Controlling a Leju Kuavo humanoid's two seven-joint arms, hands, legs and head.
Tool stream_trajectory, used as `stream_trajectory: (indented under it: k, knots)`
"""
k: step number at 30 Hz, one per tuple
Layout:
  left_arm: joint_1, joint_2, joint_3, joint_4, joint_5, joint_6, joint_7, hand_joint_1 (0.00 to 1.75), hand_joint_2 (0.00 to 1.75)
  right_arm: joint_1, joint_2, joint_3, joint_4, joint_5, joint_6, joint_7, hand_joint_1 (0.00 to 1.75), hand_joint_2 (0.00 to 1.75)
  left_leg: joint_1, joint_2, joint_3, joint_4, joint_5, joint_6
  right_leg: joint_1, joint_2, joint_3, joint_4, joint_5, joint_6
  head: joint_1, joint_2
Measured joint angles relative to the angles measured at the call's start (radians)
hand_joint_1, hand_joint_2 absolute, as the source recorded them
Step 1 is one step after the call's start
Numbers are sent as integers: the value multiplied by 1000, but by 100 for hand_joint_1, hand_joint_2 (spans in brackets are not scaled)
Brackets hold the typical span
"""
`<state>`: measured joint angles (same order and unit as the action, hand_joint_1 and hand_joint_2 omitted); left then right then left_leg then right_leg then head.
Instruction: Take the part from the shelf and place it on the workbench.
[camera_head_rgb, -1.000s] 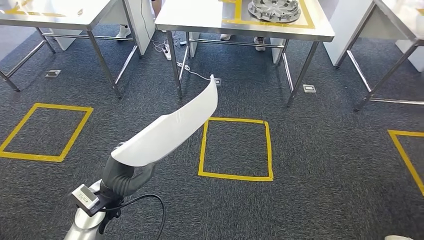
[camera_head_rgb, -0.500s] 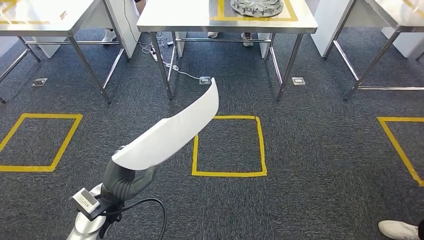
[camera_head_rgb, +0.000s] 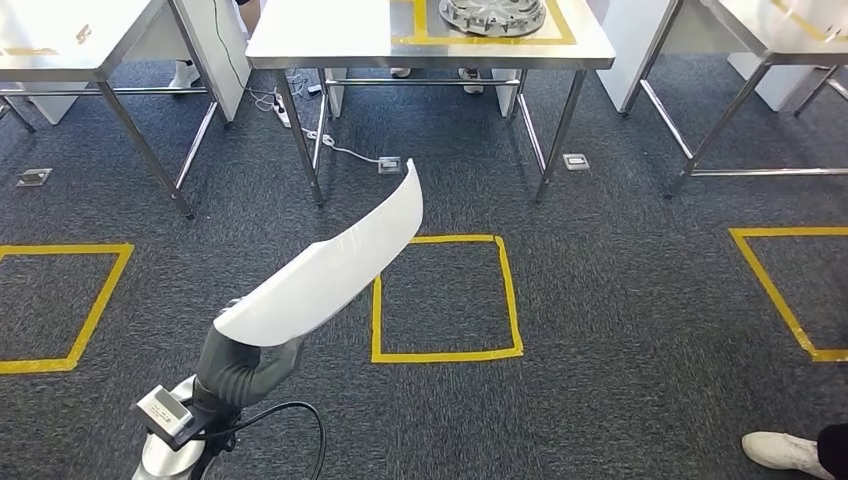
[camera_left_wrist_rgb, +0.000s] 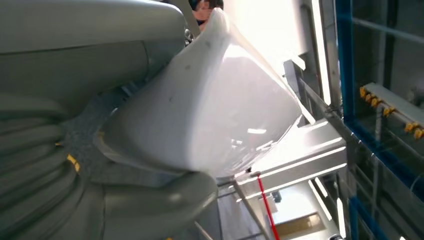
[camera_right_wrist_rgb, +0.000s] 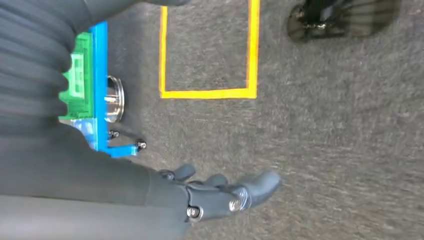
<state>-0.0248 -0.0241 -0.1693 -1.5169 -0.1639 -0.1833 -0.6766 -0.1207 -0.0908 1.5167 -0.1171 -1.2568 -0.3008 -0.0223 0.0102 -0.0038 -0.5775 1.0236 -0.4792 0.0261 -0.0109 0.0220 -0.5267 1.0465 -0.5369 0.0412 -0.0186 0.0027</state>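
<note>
Part (camera_head_rgb: 330, 268) hides most of left hand (camera_head_rgb: 243, 362) gripping it.

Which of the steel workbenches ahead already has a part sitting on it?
The middle workbench, straight ahead beyond the yellow floor square. A round grey metal part sits inside its yellow tape outline. The tops of the left workbench and right workbench look bare.

Yellow tape square (camera_head_rgb: 445, 298) on grey carpet (camera_head_rgb: 620, 300); white shoe (camera_head_rgb: 782, 451) at its corner.
</note>
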Motion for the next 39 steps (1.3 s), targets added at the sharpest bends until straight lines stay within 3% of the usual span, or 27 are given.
stream_trajectory:
  k: [2, 4, 5, 6, 8, 9, 10, 13, 15, 17, 19, 20, 21, 22, 24, 26, 29, 31, 34, 36, 37, 38, 39]
  knots:
    - [-3, -1, 0, 3, 0, 2, -3, 175, 175, -3, 1, 0, 0, 0, -1, -1, 0, 175, 0, 3, 13, -2, -9, 9, 0, -9, -59, 104, -40, 8, 7, 0]
    - [-2, -1, 0, 8, 0, 5, -6, 175, 175, -2, 2, 0, 0, 2, -2, 1, 0, 175, -1, 5, 23, -2, -20, 12, 0, -10, -145, 225, -76, 12, 12, 0]
    - [0, -1, 0, 10, 0, 7, -7, 175, 175, 0, 2, 0, 0, 5, -2, 2, 0, 175, -2, 5, 30, -2, -26, 12, 0, -10, -174, 249, -70, 10, 13, 0]
    - [2, -1, 0, 11, 0, 9, -8, 175, 175, 1, 2, 0, 0, 8, -3, 2, 0, 175, -2, 5, 40, -2, -34, 11, 0, -11, -183, 236, -44, 7, 14, 0]
    - [7, -1, 1, 10, 1, 11, -11, 175, 175, 2, 3, 0, 0, 20, -4, -1, 0, 175, -2, 5, 63, -3, -50, 8, 2, -14, -151, 115, 49, -5, 17, 0]
    - [9, -1, 2, 8, 1, 14, -13, 175, 175, 2, 3, 0, 0, 27, -5, -2, 0, 175, -3, 6, 73, -3, -58, 4, 5, -18, -130, 52, 78, -10, 19, 0]
    - [13, -1, 5, 6, 1, 16, -14, 175, 175, 0, 3, 0, 0, 34, -6, -4, 0, 175, -4, 7, 81, -5, -65, 0, 9, -22, -113, 7, 90, -16, 20, 0]
    - [28, -1, 18, -7, 2, 23, -16, 175, 175, -1, 3, 0, 0, 51, -6, -2, 0, 175, -7, 9, 95, -5, -73, -21, 13, -22, -97, -23, 86, -34, 21, 0]
    - [34, -1, 24, -19, 2, 27, -17, 175, 175, -1, 3, 0, 0, 58, -5, 1, 0, 175, -7, 9, 93, 32, -75, -31, 8, -20, -78, -30, 87, -48, 18, 0]
    - [37, -1, 30, -26, 1, 30, -17, 175, 175, -5, 3, 0, 0, 61, -2, 5, 0, 175, -5, 8, 43, 126, -106, -38, 6, -19, -59, -34, 76, -59, 11, 0]
    - [41, -1, 33, -28, 0, 31, -16, 175, 175, -6, 3, 0, 0, 61, -2, 9, 0, 175, -4, 7, -38, 242, -159, -44, 6, -17, -45, -34, 61, -63, 4, 0]
    - [43, -1, 35, -28, -1, 31, -15, 175, 175, -4, 3, 0, 0, 60, -5, 9, 0, 175, -3, 7, -69, 272, -171, -47, 6, -15, -37, -34, 54, -63, 2, 0]
    - [44, -1, 35, -29, -2, 31, -14, 175, 175, -2, 3, 0, 0, 59, -12, 6, 0, 175, -3, 7, -84, 268, -162, -48, 6, -14, -28, -34, 46, -62, 0, 0]
    - [44, -1, 37, -30, -4, 31, -13, 175, 175, -1, 3, 0, 0, 57, -22, 1, 0, 175, -3, 7, -81, 230, -129, -48, 6, -12, -16, -33, 37, -60, -2, 0]
    - [44, -2, 40, -33, -7, 30, -9, 175, 175, -1, 3, 0, 0, 53, -40, -9, 0, 175, -3, 7, -51, 103, -33, -42, 6, -10, 7, -33, 19, -54, -7, 0]
    - [43, -4, 43, -37, -10, 30, -5, 175, 175, -2, 2, 0, 0, 61, -51, -19, 0, 175, -7, 11, -32, 24, 5, -31, 7, -12, 20, -33, 2, -43, -11, 0]
    - [43, -7, 44, -43, -11, 29, -2, 175, 175, 0, 1, 0, 0, 102, -58, -22, 0, 175, -7, 5, -19, 11, 3, -9, 8, -17, 29, -20, -5, -24, -10, 0]
    - [42, -9, 46, -46, -11, 29, -4, 175, 175, -3, 1, 0, 0, 112, -61, -22, 0, 175, -3, -3, 1, 7, -2, 2, 7, -19, 3, 41, -10, -17, -6, 0]
    - [44, -12, 47, -47, -12, 29, -7, 175, 175, -3, 0, -1, 0, 101, -65, -23, 0, 175, -2, -10, 24, 4, -22, 10, 3, -19, -122, 218, -68, -5, 2, 0]
    - [46, -12, 48, -47, -13, 29, -8, 175, 175, 0, 0, -1, 0, 95, -70, -22, 0, 175, -2, -15, 46, 4, -41, 8, 2, -19, -183, 261, -95, -1, 6, 0]
    - [46, -12, 48, -46, -13, 29, -8, 175, 175, 0, 0, -1, 0, 93, -71, -22, 0, 175, -1, -17, 61, 4, -52, 7, 2, -19, -192, 235, -81, -2, 9, 0]
    - [45, -12, 48, -46, -13, 28, -8, 175, 175, 1, 0, -1, 0, 93, -73, -21, 0, 175, -1, -17, 77, 4, -64, 5, 1, -19, -186, 181, -43, -4, 11, 0]
    - [44, -12, 48, -45, -13, 28, -8, 175, 175, 2, 0, -1, 0, 92, -74, -20, 0, 175, -2, -17, 92, 4, -77, 2, 2, -19, -175, 112, 15, -7, 14, 0]
